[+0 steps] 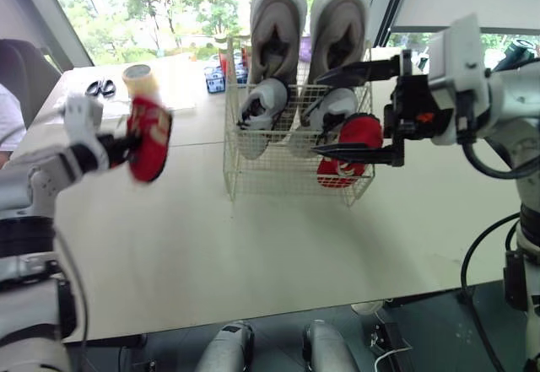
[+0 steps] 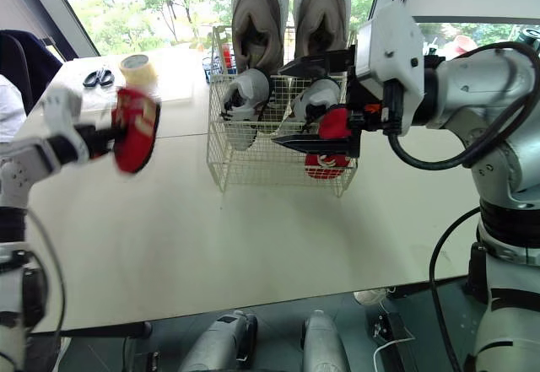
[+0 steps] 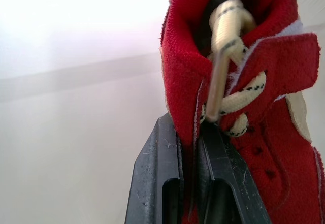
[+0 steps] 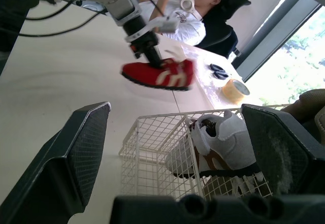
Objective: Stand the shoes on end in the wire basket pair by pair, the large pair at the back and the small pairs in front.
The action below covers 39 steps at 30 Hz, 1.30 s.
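Pale tabletop (image 1: pixel 211 245) by a window: the wire basket (image 1: pixel 272 172) holds the large grey pair (image 1: pixel 308 26) on end at the back, with a small white pair (image 1: pixel 266 102) and one red shoe (image 1: pixel 348 157) in front. The left gripper (image 1: pixel 125 146) holds the second red shoe (image 1: pixel 149 138) well left of the basket. Left wrist view — fingers (image 3: pixel 157 173) pinch its collar. Right wrist view — the right gripper (image 4: pixel 175 111) has its fingers spread wide at the basket's front.

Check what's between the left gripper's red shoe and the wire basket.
Only bare table between the red shoe, clamped in the left gripper, and the wire basket; the left eye view shows it.
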{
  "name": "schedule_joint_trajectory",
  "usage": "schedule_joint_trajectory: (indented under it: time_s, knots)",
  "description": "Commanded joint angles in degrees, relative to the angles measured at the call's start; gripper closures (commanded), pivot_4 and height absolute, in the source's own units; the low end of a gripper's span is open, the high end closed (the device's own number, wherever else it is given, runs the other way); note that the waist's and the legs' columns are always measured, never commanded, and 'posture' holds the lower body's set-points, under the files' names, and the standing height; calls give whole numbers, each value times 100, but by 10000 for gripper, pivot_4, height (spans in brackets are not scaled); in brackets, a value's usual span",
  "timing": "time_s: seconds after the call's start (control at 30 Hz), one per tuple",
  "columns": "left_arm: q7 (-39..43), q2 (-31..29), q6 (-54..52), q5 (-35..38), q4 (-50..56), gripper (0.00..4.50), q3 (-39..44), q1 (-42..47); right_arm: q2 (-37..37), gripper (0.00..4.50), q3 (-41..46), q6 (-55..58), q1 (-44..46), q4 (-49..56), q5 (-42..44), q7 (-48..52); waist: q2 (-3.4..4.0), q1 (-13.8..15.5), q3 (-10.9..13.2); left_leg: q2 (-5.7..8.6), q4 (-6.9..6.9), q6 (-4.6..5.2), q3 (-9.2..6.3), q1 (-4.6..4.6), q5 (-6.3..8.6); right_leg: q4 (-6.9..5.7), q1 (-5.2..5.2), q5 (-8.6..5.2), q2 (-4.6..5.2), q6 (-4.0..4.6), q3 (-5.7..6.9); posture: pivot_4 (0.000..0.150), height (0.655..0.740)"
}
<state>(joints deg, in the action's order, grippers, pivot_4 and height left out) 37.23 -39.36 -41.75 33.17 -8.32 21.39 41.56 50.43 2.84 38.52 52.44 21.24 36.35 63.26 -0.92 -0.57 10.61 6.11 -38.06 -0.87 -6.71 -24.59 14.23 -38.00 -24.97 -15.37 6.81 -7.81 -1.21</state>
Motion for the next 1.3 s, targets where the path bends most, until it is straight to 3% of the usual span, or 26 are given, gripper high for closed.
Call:
schedule_joint_trajectory:
  time_s: [0.03,0.17,0.3,0.43,0.7,1.13,1.3]
  knots:
    - [-691,616,407,764,1509,44298,625,289,135,0,262,11,7,100,70,-103,0,-34,0,4,-2,5,6,1,3,4,2,3,1,-5,-3,1500,7400]
    - [-2012,2035,768,1423,2607,44298,647,504,158,0,233,11,-9,66,44,-135,9,-20,-5,-2,3,8,19,21,4,3,11,5,-2,-9,-15,1500,7400]
    - [-2281,2764,1619,414,3258,44298,-364,-39,163,0,131,-13,52,-9,-11,-100,6,-8,-4,1,-3,6,18,20,3,-1,16,7,-6,-8,-11,1500,7400]
    - [-1906,2795,2587,-540,3184,44298,-1164,-725,170,0,59,-44,104,-86,-56,-42,5,-6,-4,4,-2,9,29,28,5,2,20,7,-7,-8,-18,1500,7400]
    - [-1723,3193,4771,-1923,2378,44298,-2016,-1621,212,0,22,13,108,-79,-99,-15,6,44,-4,5,-2,14,27,27,8,9,24,7,-5,-9,-15,1500,7400]
    - [-2325,3997,7683,-3109,35,44298,-2342,-1562,283,0,61,258,119,81,-40,-137,6,154,-4,8,-6,20,24,27,11,15,30,14,-3,-14,-9,1500,7400]
    - [-2430,4101,8276,-3320,-626,44298,-2441,-1658,310,0,71,350,140,170,-29,-189,6,149,-4,8,-6,24,23,27,13,15,31,15,-3,-14,-9,1500,7400]
